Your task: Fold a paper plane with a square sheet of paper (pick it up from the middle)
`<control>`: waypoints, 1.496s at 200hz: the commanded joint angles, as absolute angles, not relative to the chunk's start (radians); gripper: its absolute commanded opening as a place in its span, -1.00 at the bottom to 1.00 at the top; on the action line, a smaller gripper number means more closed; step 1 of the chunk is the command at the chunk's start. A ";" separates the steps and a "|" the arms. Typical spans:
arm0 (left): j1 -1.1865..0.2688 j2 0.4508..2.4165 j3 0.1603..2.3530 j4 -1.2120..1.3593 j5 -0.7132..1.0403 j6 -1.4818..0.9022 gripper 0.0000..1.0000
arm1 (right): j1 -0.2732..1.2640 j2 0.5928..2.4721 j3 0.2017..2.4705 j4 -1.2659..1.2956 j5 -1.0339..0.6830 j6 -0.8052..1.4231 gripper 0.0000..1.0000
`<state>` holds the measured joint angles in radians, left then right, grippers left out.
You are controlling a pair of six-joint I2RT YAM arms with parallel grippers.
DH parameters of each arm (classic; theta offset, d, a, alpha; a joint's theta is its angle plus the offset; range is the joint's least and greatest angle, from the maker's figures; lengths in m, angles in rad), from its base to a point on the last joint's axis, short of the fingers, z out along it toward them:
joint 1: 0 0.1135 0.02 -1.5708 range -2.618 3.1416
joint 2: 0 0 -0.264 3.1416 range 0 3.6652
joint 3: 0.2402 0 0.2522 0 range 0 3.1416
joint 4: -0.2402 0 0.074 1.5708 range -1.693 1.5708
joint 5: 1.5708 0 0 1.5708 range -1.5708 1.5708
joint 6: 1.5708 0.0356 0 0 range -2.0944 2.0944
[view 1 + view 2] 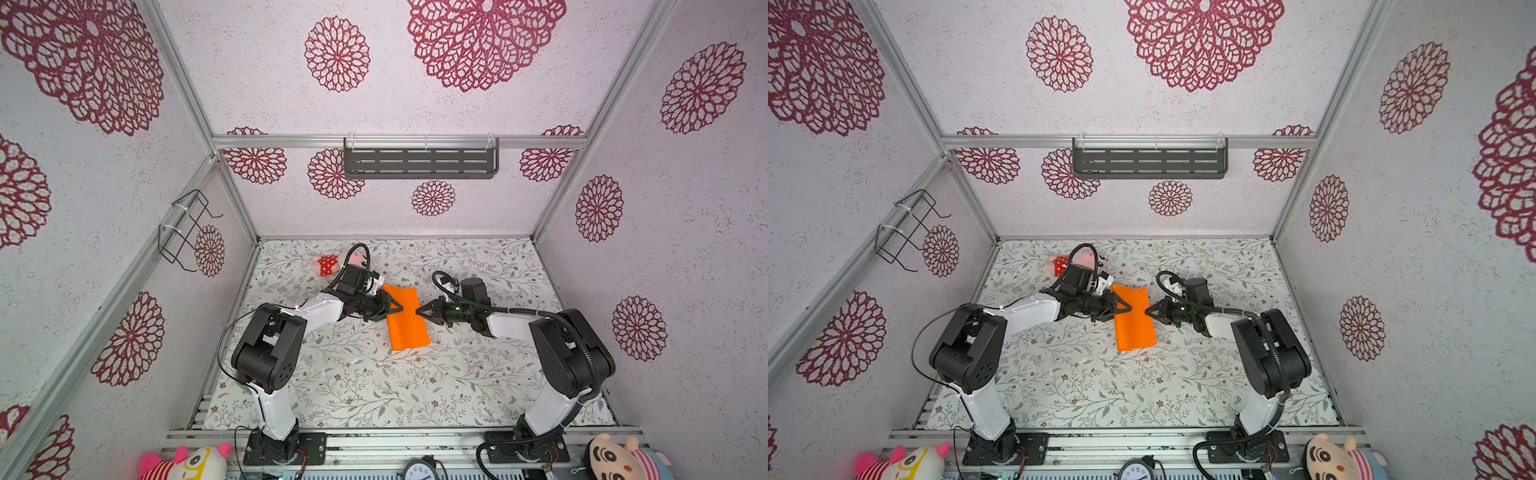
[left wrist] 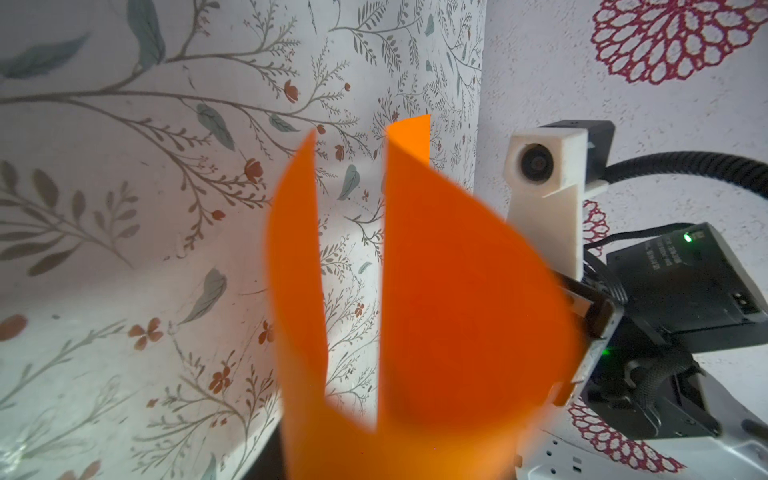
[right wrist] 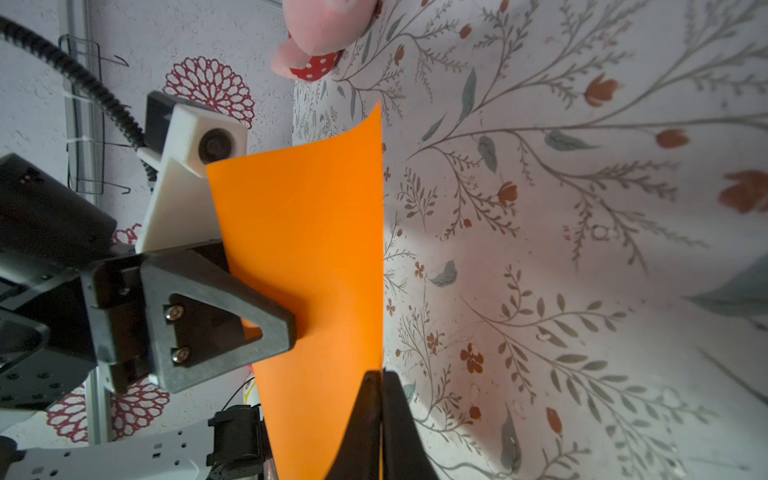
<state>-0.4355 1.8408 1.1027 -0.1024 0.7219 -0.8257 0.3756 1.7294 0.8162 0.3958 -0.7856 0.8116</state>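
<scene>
plush toy (image 1: pixel 327 264) behind left gripper (image 1: pixel 399 309), near tabletop (image 1: pixel 374 386) free

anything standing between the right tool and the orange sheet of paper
Nothing visible does. The right tool is shut on one edge of the orange sheet of paper, and the left tool sits at the opposite edge. The pink plush toy lies apart from it, beyond the left arm.

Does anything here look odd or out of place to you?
The orange sheet is not flat: it is bowed into a loose U between the two arms. A pink plush toy lies at the back of the table, partly hidden by the left arm.
</scene>
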 commanded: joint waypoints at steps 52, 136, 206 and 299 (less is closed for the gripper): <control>-0.415 1.855 1.094 -0.152 0.587 -0.823 0.52 | 0.407 1.661 0.837 0.398 -0.703 0.904 -0.91; -0.375 1.804 1.026 -0.211 0.462 -0.809 0.86 | 0.489 1.765 0.923 0.408 -0.619 0.966 -0.90; -0.355 1.689 0.983 -0.259 0.391 -0.806 0.95 | 0.522 1.796 1.003 0.378 -0.607 0.939 -0.90; -0.339 1.677 0.954 -0.286 0.388 -0.804 0.78 | 0.581 1.939 1.071 0.397 -0.568 1.024 -0.89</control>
